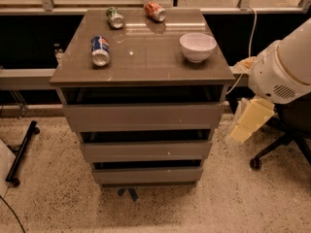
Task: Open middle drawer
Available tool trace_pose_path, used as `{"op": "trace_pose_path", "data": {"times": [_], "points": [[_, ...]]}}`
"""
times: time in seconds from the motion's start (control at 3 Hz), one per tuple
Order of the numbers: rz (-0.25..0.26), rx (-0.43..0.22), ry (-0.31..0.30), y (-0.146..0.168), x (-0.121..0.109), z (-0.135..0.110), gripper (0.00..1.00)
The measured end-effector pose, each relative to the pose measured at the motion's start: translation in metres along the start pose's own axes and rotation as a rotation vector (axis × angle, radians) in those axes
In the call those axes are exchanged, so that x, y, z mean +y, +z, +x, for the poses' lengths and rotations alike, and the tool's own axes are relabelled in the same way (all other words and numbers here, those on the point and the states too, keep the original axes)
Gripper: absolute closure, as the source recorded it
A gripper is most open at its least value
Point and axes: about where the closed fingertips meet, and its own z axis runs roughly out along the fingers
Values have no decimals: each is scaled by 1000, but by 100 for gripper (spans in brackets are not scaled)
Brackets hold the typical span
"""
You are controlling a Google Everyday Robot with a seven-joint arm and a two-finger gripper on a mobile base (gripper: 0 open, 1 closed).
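Note:
The grey-brown drawer cabinet (73,74) stands in the middle of the camera view with three handleless fronts. The middle drawer (146,151) is the medium-height front, with a tiny white speck right of centre. It looks pushed in, with a dark gap above it. My arm's white joint (282,74) comes in from the right. My gripper (243,130) is the pale yellow end hanging down from it. It sits just right of the cabinet at about the top and middle drawers' height, apart from them.
On the cabinet top are a blue can (100,51), a green can (114,17), a red can (155,11) and a white bowl (198,46). An office chair base (272,152) stands at the right. A black stand leg (22,152) lies at the left. A cable (251,30) hangs behind.

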Motion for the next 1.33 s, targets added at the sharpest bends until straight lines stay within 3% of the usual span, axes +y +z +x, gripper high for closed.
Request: {"op": "trace_pose_path", "data": {"times": [0.33, 0.67, 1.33], "points": [[0, 0, 0, 0, 0, 0, 0], [-29, 52, -7, 20, 13, 1, 0], [-68, 64, 3, 90, 42, 12, 0]]}}
